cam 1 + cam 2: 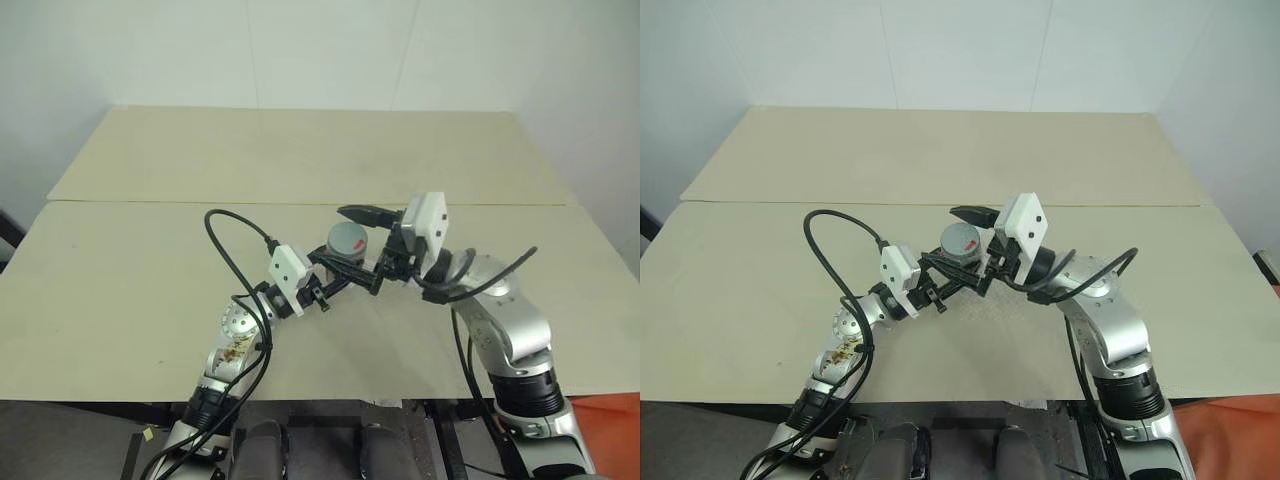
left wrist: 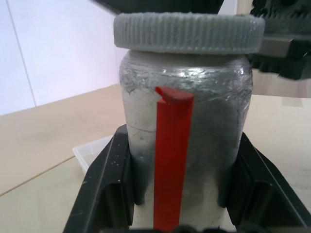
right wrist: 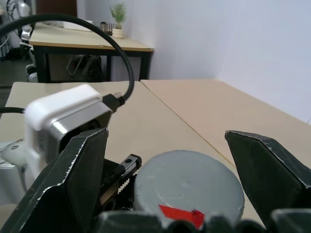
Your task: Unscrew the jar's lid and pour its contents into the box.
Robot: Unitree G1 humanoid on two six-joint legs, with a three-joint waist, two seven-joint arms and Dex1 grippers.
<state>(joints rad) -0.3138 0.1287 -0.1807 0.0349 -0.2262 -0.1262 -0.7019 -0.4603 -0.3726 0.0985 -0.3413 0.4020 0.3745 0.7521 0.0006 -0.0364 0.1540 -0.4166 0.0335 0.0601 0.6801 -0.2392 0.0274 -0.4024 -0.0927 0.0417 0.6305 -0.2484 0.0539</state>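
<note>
Over the beige table [image 1: 150, 290] I see the jar [image 2: 184, 145], its lid [image 2: 188, 31] on and its contents hidden, pinched in my left gripper [image 2: 184, 194]. Behind it sits the box [image 2: 92, 153]. My right gripper [image 3: 167, 170] is spread around the lid, not touching.

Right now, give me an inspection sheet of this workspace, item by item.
Surface: tan table, two boards with a seam across.
Jar: upright, held off the table, red strip down its side.
Lid: still on, grey, red mark at edge.
Box: clear, on the table behind the jar.
Contents: cannot tell.
Clutter: nothing seen.
Left gripper: shut on the jar's body.
Right gripper: open, fingers either side of the lid, not gripping.
Cables: black loop over the left arm; another at the right wrist.
Surroundings: white walls; a desk with a plant beyond.
</note>
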